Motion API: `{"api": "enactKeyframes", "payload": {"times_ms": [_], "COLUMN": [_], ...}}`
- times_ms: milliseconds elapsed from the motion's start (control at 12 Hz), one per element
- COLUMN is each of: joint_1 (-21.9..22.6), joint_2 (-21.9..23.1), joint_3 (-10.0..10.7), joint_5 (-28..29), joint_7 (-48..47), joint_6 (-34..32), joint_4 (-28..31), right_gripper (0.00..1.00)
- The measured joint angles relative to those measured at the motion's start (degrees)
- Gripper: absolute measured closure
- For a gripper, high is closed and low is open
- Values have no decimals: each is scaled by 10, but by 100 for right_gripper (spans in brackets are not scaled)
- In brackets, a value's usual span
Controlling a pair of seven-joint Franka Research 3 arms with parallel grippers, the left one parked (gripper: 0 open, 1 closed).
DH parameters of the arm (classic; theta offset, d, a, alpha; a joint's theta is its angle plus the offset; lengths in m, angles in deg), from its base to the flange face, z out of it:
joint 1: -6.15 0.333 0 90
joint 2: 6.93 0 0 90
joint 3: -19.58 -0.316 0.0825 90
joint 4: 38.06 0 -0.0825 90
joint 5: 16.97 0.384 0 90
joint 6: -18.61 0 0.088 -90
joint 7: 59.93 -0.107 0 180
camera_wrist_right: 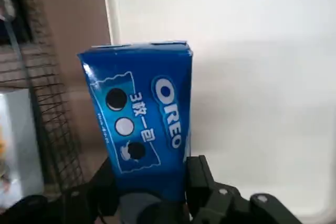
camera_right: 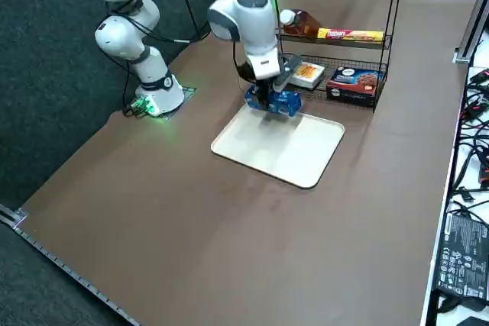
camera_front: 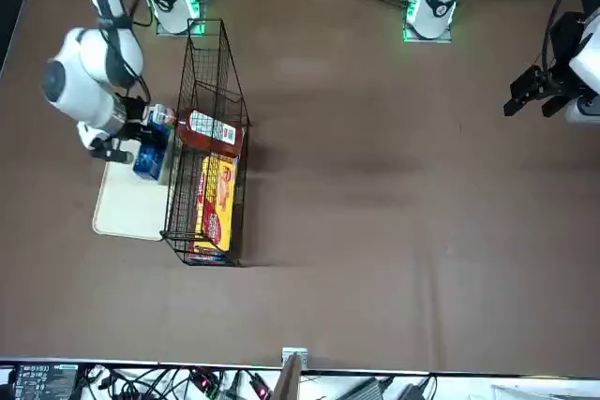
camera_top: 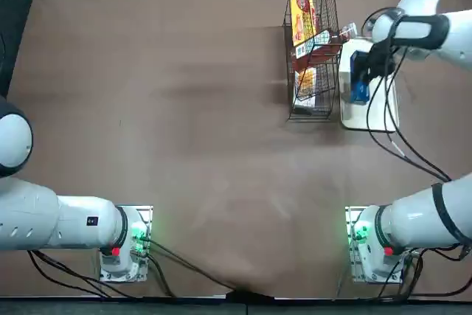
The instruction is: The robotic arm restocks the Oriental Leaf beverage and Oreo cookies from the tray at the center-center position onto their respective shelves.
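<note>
From the right side view, the right gripper [camera_right: 267, 99] has the Oreo cookies [camera_right: 285, 104] pinched between its fingers, upper middle of the frame, over the tray [camera_right: 280, 147]. The reddish-brown bottle [camera_right: 301, 24], likely the Oriental Leaf, lies in the rack [camera_right: 393, 17], upper right. I'd say only shelving the Oreos remains.

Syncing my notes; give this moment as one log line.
right pincer: closed on Oreo box | box: above tray | rack: beside tray
</note>
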Motion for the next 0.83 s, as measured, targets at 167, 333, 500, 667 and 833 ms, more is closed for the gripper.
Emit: {"api": "enactKeyframes", "payload": {"times_ms": [167, 333, 500, 667, 833], "joint_1": [-30, -46, -53, -53, -53], "joint_2": [73, 111, 131, 135, 135], "joint_3": [3, 3, 3, 3, 1], "joint_5": [-41, -51, -51, -51, -50], "joint_7": [0, 0, -1, -4, -5], "joint_6": [-97, -174, -251, -313, -347], "joint_4": [-38, -82, -144, -218, -280], "right_gripper": [37, 37, 37, 37, 37]}}
